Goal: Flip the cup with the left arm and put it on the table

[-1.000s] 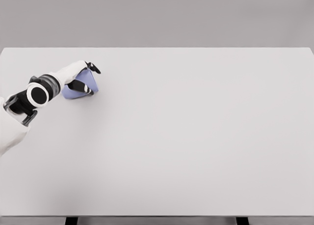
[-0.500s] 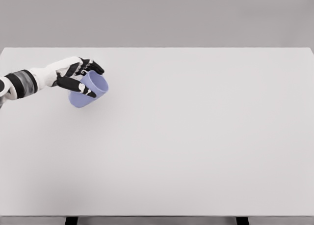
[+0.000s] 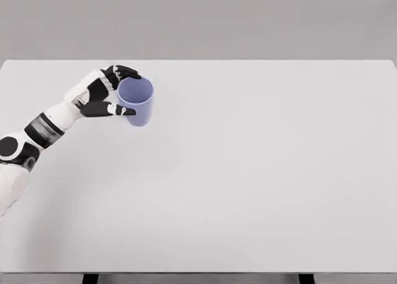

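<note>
You are looking at the left robot hand (image 3: 107, 93) gripping a lavender cup (image 3: 136, 102) near the far left corner of the white worktop (image 3: 248, 172). The cup is standing almost upright with its open mouth facing up, and the thumb (image 3: 115, 110) is pressing across its near side while the dark fingers (image 3: 124, 71) are curling around the far rim. The white forearm is reaching in from the worktop's left edge. You cannot tell whether the cup's base is touching the surface.
</note>
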